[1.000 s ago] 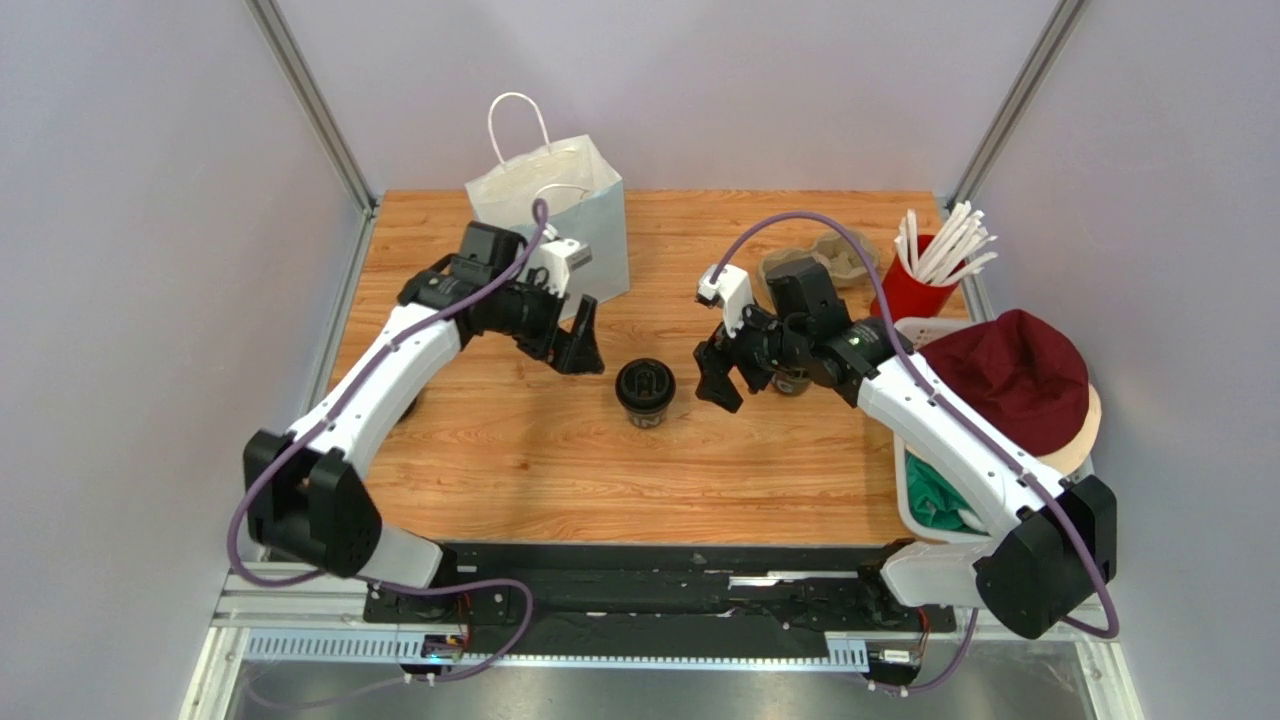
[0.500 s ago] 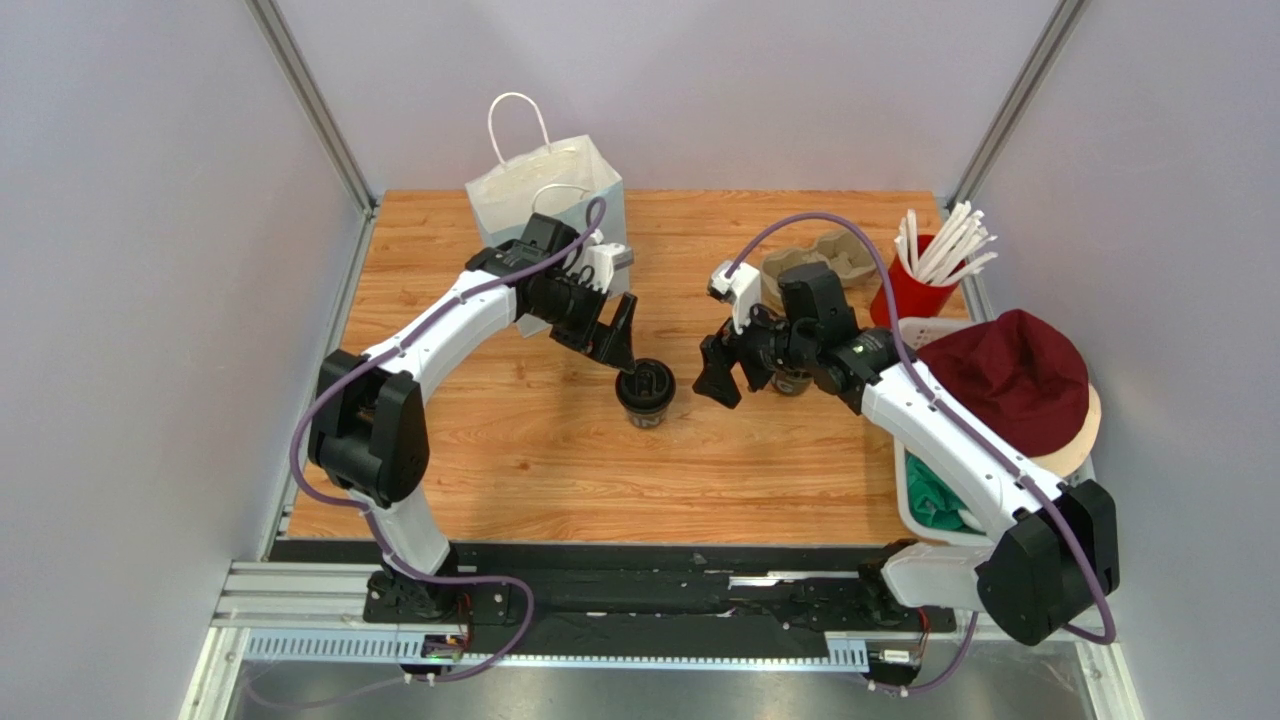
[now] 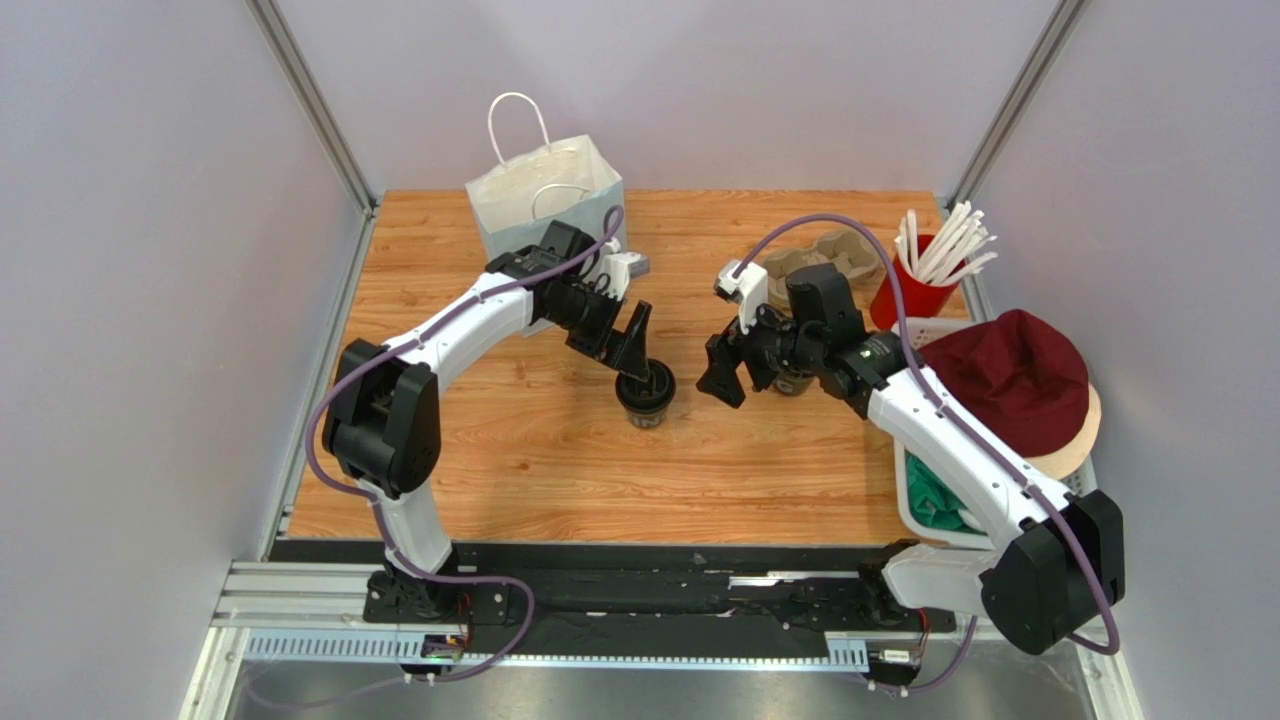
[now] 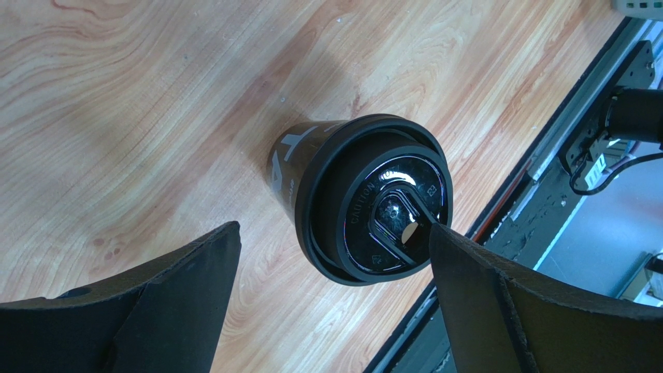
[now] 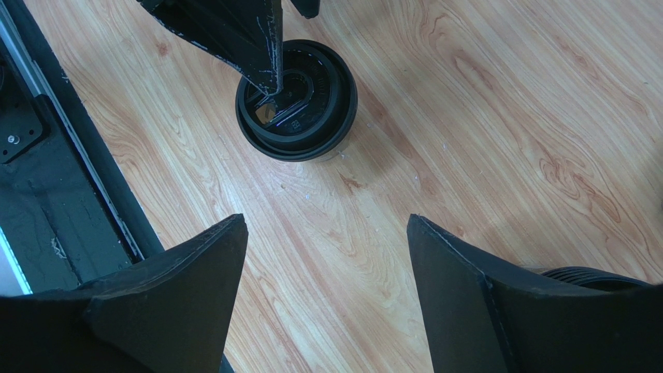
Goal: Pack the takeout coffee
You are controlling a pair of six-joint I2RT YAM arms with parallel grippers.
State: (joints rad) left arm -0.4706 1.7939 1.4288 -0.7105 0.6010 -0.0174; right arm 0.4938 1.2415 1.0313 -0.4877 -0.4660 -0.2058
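The takeout coffee (image 3: 646, 393) is a small black cup with a black lid, standing upright mid-table. My left gripper (image 3: 631, 354) hangs open just above it on the far-left side. In the left wrist view the cup (image 4: 366, 202) shows between and ahead of the wide-spread fingers of that gripper (image 4: 333, 230), and one fingertip overlaps the lid's edge. My right gripper (image 3: 723, 375) is open, to the right of the cup and apart from it. The right wrist view has the cup (image 5: 299, 101) ahead of that gripper (image 5: 328, 220), with only bare wood between its fingers.
A white paper bag (image 3: 549, 203) stands open at the back left. The brown cup carrier (image 3: 819, 267) and a red cup of white straws (image 3: 920, 278) are at the back right. A maroon cap (image 3: 1014, 368) rests on a white bin (image 3: 920, 518) at the right edge.
My left arm has swung right, from beside the bag to over the coffee cup, its jaws still open. The right gripper has hardly moved.
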